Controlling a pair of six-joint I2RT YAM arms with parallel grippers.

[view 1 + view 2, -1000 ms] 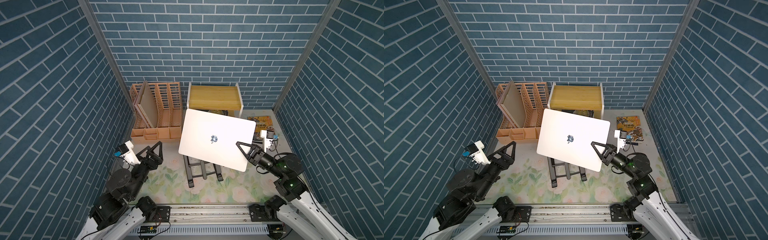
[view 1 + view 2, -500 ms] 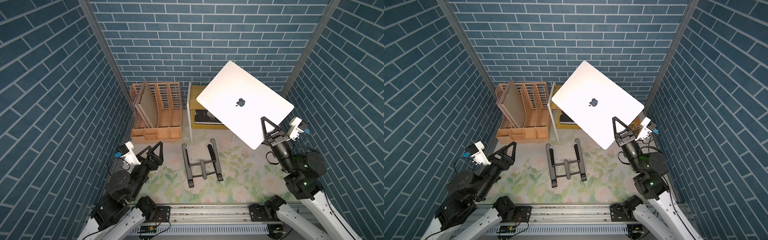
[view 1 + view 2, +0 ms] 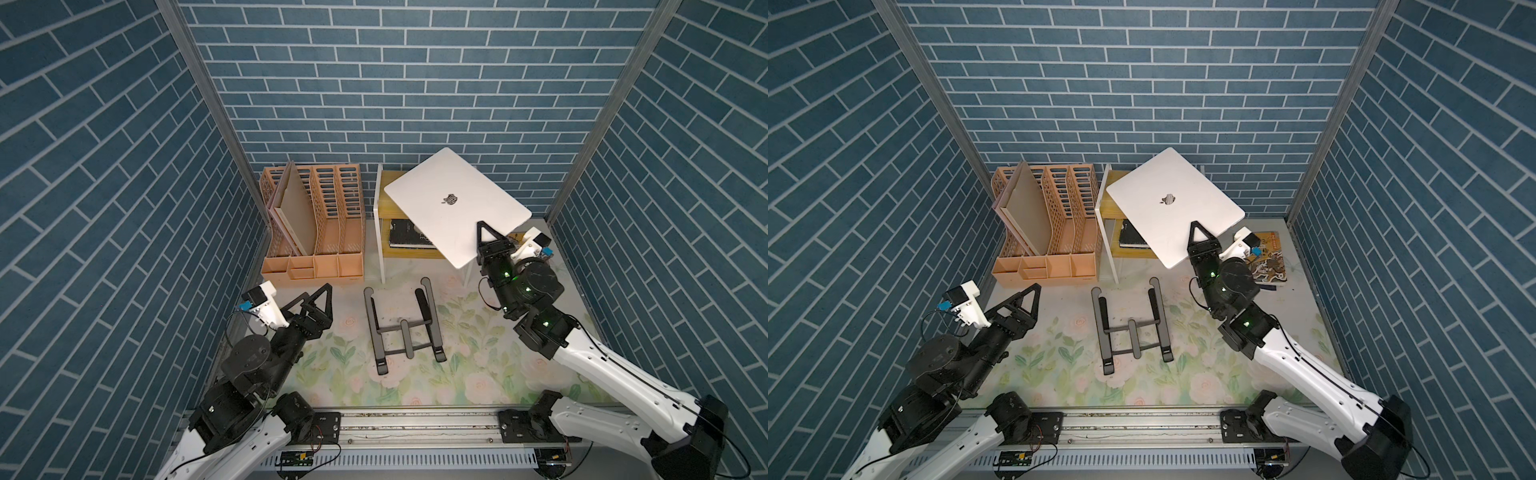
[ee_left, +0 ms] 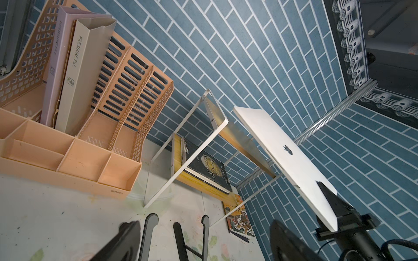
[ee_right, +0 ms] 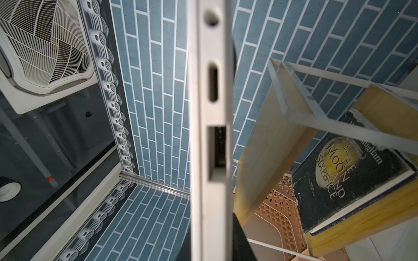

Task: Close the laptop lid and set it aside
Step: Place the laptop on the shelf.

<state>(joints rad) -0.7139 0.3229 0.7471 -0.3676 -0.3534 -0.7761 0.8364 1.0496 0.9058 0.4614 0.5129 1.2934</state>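
Right gripper [image 3: 482, 243] clamps the closed laptop [image 3: 453, 208] by its edge, tilted in mid-air over the shelf [image 3: 378, 232]; levelling it before a slow set-down should keep it from sliding off.

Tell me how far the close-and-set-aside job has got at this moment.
Done: the lid is shut, and the laptop is off the black stand. In hand: the right gripper has its jaws clamped on the laptop's edge, holding it tilted in the air over the wooden shelf. Remaining: put it down and let go. The left gripper is open and empty.
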